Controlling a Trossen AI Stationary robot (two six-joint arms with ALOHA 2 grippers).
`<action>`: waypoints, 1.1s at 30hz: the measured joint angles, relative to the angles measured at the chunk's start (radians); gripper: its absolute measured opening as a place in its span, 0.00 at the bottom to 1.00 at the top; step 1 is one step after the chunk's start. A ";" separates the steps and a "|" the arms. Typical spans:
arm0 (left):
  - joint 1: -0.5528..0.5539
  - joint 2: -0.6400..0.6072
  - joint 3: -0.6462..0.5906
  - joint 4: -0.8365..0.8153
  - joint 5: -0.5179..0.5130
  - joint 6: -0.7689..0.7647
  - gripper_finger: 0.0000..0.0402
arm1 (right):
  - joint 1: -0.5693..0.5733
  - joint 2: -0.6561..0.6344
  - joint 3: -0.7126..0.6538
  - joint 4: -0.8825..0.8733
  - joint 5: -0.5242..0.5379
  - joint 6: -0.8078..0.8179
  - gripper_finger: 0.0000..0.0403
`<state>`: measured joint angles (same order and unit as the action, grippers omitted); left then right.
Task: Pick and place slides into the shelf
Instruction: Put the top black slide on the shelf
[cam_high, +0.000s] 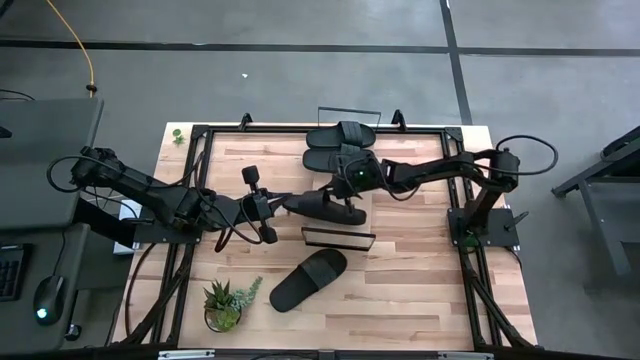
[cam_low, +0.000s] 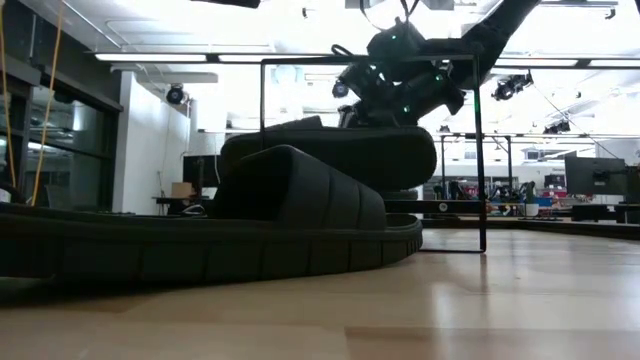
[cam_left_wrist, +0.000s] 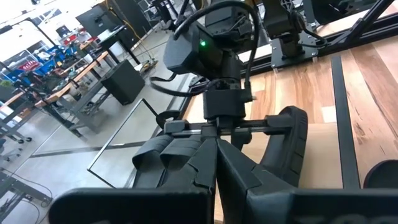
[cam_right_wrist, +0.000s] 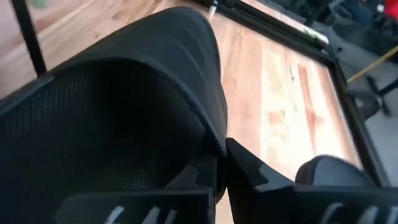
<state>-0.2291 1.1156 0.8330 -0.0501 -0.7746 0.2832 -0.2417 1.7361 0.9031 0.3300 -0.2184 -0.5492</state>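
Black slide (cam_high: 325, 206) is seen lifted near the table's centre, pinched at its strap by the right gripper (cam_high: 342, 193), whose fingers (cam_right_wrist: 249, 177) are pressed onto it; the left gripper is held above its toe end, fingers together on nothing; two slides (cam_high: 340, 146) lie at twelve o'clock; another slide (cam_high: 307, 280) lies at six; the shelf (cam_high: 338, 238) stands between.

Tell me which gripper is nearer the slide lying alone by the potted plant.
Right, as the left is held much higher. The left gripper sits up-table and slightly left of the lone slide, shut on nothing above the toe of the held slide. The right gripper sits up-table, further right, shut on its strap.
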 joint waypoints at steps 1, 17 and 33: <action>0.000 0.000 0.000 0.000 0.000 0.000 0.00 | -0.001 0.000 0.000 -0.001 0.001 -0.027 0.00; 0.000 0.000 0.000 -0.004 0.000 0.000 0.00 | -0.005 -0.001 0.000 -0.005 0.115 -0.485 0.00; 0.000 0.000 0.000 -0.006 0.000 0.000 0.00 | -0.007 -0.039 0.000 -0.068 0.219 -0.674 0.00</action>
<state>-0.2291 1.1156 0.8330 -0.0563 -0.7746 0.2829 -0.2484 1.6966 0.9035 0.2623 0.0008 -1.2235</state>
